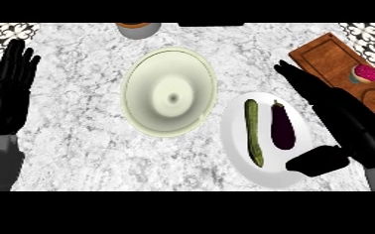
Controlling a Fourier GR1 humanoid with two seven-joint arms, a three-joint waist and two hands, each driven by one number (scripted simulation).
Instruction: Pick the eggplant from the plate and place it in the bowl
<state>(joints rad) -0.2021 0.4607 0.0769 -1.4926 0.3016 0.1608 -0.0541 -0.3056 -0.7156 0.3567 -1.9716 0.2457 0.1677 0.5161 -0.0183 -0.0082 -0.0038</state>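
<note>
We see the eggplant (282,126) lying lengthwise on the white plate (238,144), on its right half, with a green cucumber (253,132) just beside it on the left; the two do not touch. Our right hand (333,114) hovers at the plate's right edge, its fingers (300,79) straight and spread from the thumb (316,160), holding nothing. The fingers run along the eggplant's right side, apart from it, while the thumb overlaps the plate's rim just below the eggplant's lower end. The pale green bowl (169,92) sits left of the plate, near it. Our left hand (16,84) rests open at the left edge, fingers up. A wooden cutting board (327,55) lies at the upper right.
</note>
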